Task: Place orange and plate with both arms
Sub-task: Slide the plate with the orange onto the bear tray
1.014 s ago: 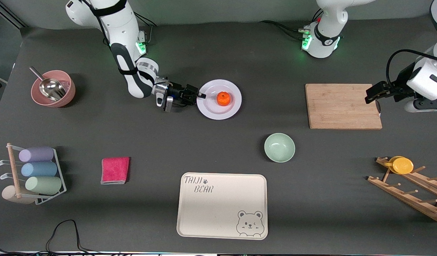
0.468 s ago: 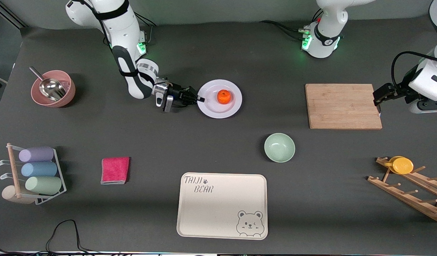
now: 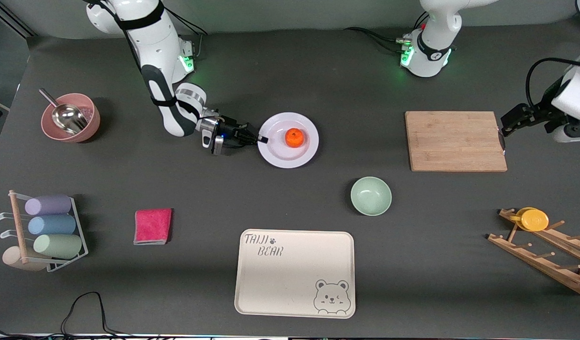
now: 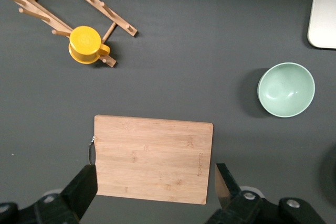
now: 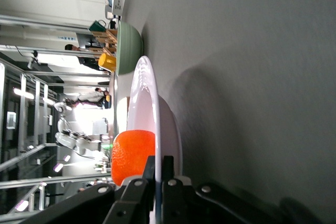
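Since a second ago your right pincer (image 3: 260, 140), clamped on the plate (image 3: 277, 153) rim, drags plate and orange (image 3: 294, 137) nearer the tray (image 3: 294, 273); your left pincer (image 4: 153, 184) waits open over the board (image 3: 455, 140). Delivery remains.

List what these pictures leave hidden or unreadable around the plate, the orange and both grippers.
- Front view: the left gripper at the cutting board's end; picture edge cuts its arm.
- Right wrist view: right gripper hides the gripped part of the plate rim.
- Same view: the rim covers part of the orange.
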Motion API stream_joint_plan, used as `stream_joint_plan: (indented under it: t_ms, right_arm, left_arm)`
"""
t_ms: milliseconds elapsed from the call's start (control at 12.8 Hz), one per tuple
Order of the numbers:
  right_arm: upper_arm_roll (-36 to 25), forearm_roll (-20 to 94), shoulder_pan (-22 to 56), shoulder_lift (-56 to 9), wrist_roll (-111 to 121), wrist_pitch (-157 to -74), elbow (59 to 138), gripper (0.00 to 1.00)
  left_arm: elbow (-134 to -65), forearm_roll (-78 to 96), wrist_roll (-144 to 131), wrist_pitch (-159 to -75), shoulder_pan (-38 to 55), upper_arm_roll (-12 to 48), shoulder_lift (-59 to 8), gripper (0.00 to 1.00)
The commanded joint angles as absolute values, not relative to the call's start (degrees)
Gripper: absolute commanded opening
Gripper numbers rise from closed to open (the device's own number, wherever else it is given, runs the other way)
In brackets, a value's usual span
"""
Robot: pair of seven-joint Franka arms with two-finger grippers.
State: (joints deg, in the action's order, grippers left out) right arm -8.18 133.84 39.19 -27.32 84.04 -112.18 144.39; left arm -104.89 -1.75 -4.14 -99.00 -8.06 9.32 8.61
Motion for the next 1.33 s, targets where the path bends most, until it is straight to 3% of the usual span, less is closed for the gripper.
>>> stream_joint_plan:
  t_ms: [0, 234, 624, 936, 1248]
  right_arm:
    - [-8.35, 128.25, 35.52, -26.46, 76.23, -111.8, 140.47, 0.0]
    - [-8.7, 121.49, 31.57, -25.31, 68.05, -111.88, 135.81, 0.0]
    - [-8.88, 112.87, 26.9, -28.73, 52.5, -113.46, 120.8, 0.0]
    - [-14.05, 99.95, 26.1, -37.42, 37.39, -114.7, 101.65, 0.0]
    - [-14.33, 100.11, 25.84, -49.27, 27.01, -119.42, 81.88, 0.0]
  left_arm:
    - [-104.94, -2.99, -3.61, -101.33, -7.82, 10.11, 9.76, 1.0]
    - [-105.03, -2.73, -3.34, -101.08, -8.0, 10.02, 9.23, 1.0]
    - [-104.85, -2.55, -3.43, -100.37, -8.09, 9.84, 8.0, 1.0]
    - [-104.15, -2.2, -4.04, -100.64, -8.26, 9.76, 7.03, 1.0]
    - [-103.98, -2.2, -3.96, -100.99, -8.17, 9.76, 6.94, 1.0]
